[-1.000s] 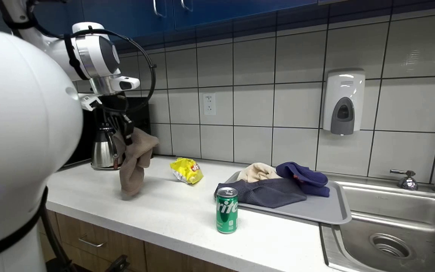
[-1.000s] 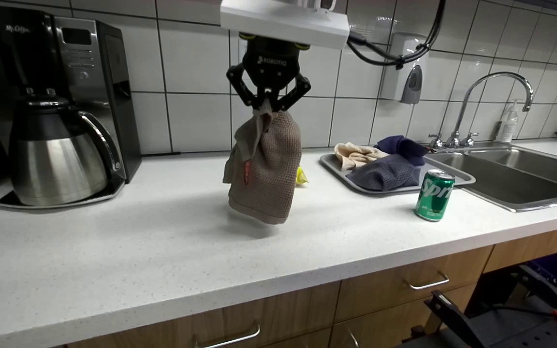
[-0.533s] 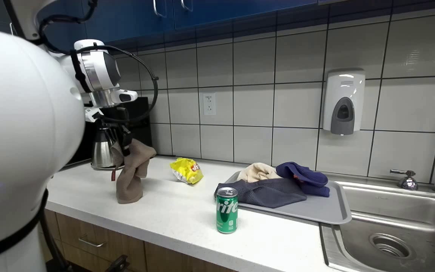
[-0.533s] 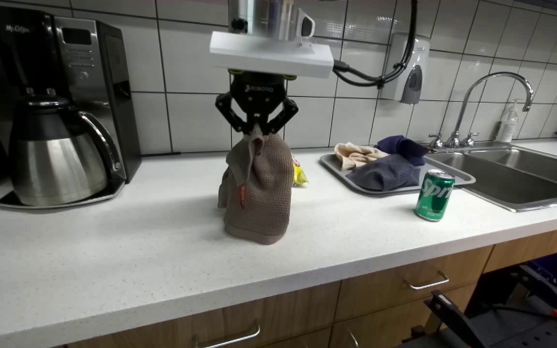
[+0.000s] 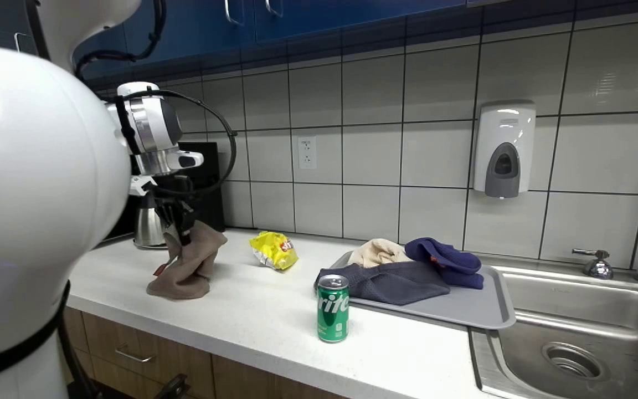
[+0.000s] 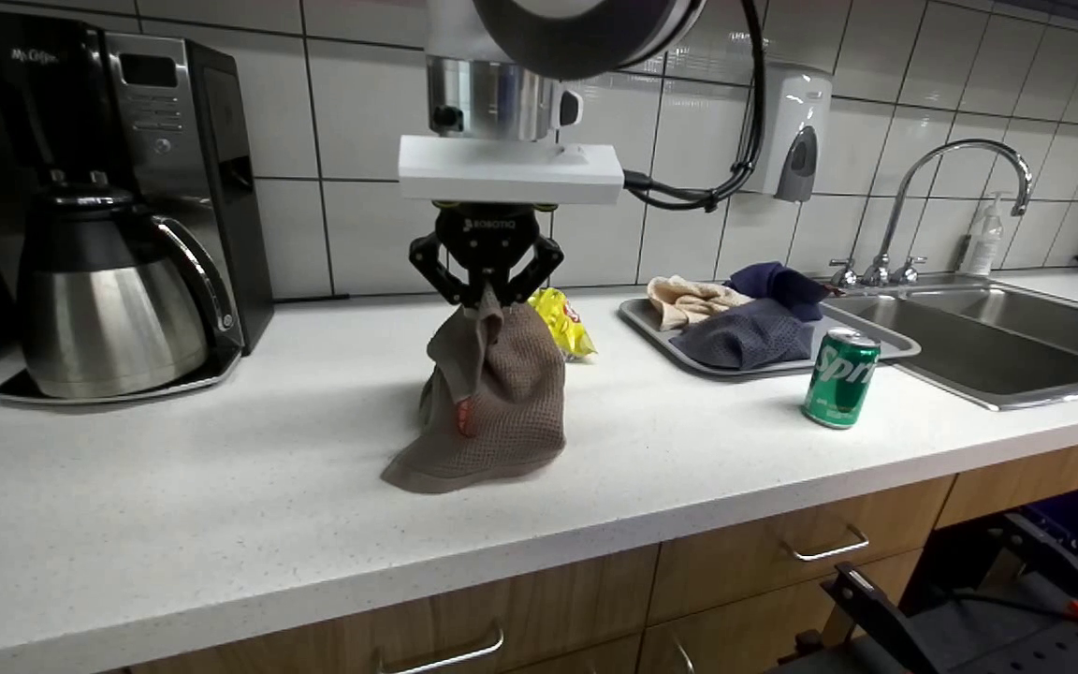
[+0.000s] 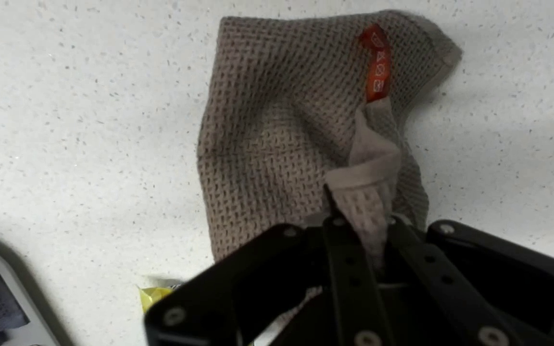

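Note:
My gripper (image 6: 488, 301) points down and is shut on a brown waffle-weave towel (image 6: 516, 398), pinching a bunched upper part of it. It also shows in an exterior view (image 5: 185, 237) and in the wrist view (image 7: 361, 218), where a fold of the towel (image 7: 267, 125) runs up between the fingers. The towel's lower part rests on the white counter (image 6: 221, 524) and spreads out, with the upper part held above it. A red tag (image 7: 378, 67) is on the towel. The fingertips are partly hidden by the fold.
A yellow chip bag (image 5: 274, 250) lies behind the towel. A green Sprite can (image 5: 333, 318) stands near the grey tray (image 5: 488, 307), which holds beige, dark grey and navy cloths. A coffee maker with a steel carafe (image 6: 118, 318) and a sink (image 6: 1016, 346) flank the counter.
My gripper has moved down with the towel. The towel hung above the counter, then its bottom touched down, and now it folds and spreads on the surface.

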You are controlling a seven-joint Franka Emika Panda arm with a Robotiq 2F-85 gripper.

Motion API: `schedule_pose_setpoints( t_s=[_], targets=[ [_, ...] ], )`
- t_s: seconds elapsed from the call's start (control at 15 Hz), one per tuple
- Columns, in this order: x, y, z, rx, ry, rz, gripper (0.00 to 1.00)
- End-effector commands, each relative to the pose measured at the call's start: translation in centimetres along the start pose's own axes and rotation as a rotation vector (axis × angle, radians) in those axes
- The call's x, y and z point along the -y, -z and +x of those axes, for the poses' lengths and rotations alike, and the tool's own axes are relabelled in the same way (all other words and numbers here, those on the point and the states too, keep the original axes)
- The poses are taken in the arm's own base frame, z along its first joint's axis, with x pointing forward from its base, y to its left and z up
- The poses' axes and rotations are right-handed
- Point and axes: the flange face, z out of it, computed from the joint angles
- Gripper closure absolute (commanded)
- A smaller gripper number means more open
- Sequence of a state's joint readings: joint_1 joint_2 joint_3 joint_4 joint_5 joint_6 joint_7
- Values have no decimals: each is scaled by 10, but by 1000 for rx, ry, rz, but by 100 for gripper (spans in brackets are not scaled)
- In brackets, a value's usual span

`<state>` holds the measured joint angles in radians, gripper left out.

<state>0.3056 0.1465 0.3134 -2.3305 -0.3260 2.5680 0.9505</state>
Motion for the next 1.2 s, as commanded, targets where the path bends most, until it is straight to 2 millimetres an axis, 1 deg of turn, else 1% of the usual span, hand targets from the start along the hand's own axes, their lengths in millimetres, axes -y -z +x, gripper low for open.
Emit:
schedule_pose_setpoints(
  t_s=[0.0, 0.27, 0.53, 0.6, 0.67, 0.73, 1.0, 1.13],
  targets=[
    [8, -13, 5, 21, 42, -33, 99],
    [9, -27, 3, 43, 54, -46, 99],
    [7, -33, 4, 49, 53, -56, 99],
    [6, -33, 5, 50, 48, -58, 87],
    [4, -33, 5, 50, 43, -58, 67],
    [3, -31, 6, 47, 38, -59, 62],
    [-4, -25, 10, 35, 24, -59, 32],
    [-7, -19, 13, 24, 16, -55, 17]
  ],
)
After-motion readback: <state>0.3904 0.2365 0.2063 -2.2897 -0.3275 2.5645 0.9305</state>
